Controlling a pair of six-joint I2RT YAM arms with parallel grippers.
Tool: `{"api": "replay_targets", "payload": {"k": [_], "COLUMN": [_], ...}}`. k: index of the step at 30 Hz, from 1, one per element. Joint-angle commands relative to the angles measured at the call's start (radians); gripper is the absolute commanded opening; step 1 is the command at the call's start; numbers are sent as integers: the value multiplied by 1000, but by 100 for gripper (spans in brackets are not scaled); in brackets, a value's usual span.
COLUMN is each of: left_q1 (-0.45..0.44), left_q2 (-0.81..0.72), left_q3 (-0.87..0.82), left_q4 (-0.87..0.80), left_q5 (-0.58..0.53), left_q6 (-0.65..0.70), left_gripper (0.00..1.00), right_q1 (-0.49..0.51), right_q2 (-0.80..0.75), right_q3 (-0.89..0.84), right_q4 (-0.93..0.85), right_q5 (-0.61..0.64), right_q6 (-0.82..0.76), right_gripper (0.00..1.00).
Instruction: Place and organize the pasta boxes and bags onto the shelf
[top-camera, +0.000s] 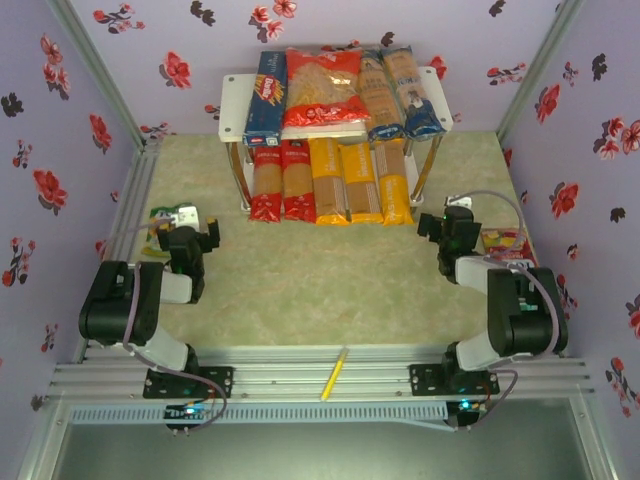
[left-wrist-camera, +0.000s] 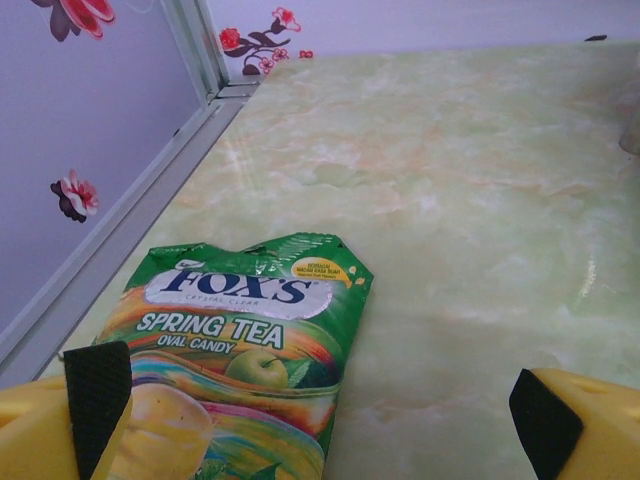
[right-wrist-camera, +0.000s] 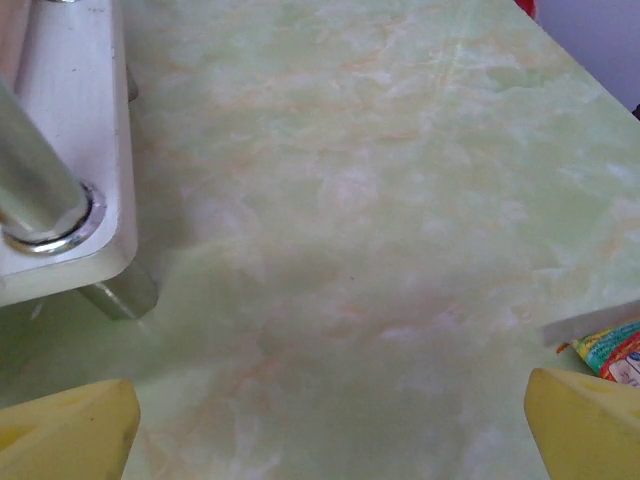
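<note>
The white two-tier shelf (top-camera: 233, 92) stands at the back of the table. On its upper tier lie a dark-blue pasta box (top-camera: 266, 96), a wide red bag (top-camera: 322, 88) and two blue-ended bags (top-camera: 400, 92). The lower tier holds two red-ended spaghetti bags (top-camera: 282, 180) and three yellow-orange ones (top-camera: 360, 182), side by side. My left gripper (top-camera: 186, 228) is open near the left wall, low over a sweets packet. At the right, my right gripper (top-camera: 448, 222) is open above bare table, the shelf's corner (right-wrist-camera: 70, 150) at its left. Neither holds anything.
A green Fox's sweets packet (left-wrist-camera: 235, 340) lies on the table partly between the left fingers (left-wrist-camera: 95, 400). A red-yellow sweets packet (top-camera: 505, 242) lies by the right gripper. A thin yellow pen (top-camera: 334, 374) rests on the front metal rails. Flowered walls close in both sides.
</note>
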Motion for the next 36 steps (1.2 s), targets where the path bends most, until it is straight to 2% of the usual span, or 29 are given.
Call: {"api": "replay_targets", "payload": {"k": [1, 3, 6, 8, 11, 12, 14, 36], "left_q1": [5, 5, 7, 7, 6, 8, 8, 2], "left_q2": [-15, -15, -16, -15, -16, -16, -15, -17], "left_q3": [12, 13, 14, 15, 15, 16, 18, 6], "left_q4": [-5, -6, -9, -10, -12, -12, -15, 8], "left_q5": [-23, -23, -22, -23, -20, -20, -19, -20], "left_q6": [-12, -14, -14, -16, -16, -16, -18, -6], "left_gripper": [100, 100, 100, 100, 100, 100, 100, 100], "right_q1": [-21, -21, -21, -20, -21, -27, -29, -33], "right_q2": [50, 27, 36, 93, 64, 82, 73, 66], "right_q3": [-15, -31, -112, -170, -128, -133, -122, -142], "right_q4": [153, 145, 294, 483, 346, 384, 348, 381], "right_q5": [-21, -21, -37, -49, -31, -38, -42, -48], "right_q6": [-4, -1, -10, -27, -6, -4, 0, -5], "right_gripper": [99, 99, 99, 99, 99, 99, 99, 99]}}
